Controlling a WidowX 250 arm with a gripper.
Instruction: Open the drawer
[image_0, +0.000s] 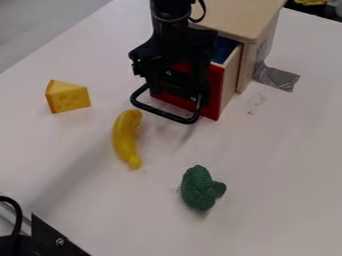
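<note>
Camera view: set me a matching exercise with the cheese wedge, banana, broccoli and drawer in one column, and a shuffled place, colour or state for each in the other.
Things
1. Cheese wedge
2. Banana
3. Broccoli
4. Drawer

Descriptions
A. Dark green
B. Red-fronted and partly open
C. Farthest left of the four
D. Curved and yellow, its upper end near the black handle

Pairs: 1-C, 2-D, 3-A, 4-B

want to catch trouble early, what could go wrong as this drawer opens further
The banana lies just beyond one corner of the black handle, so opening further might shove it. The grey tape seems to anchor the wooden cabinet; if it lifts, the cabinet could slide with the drawer.
</note>
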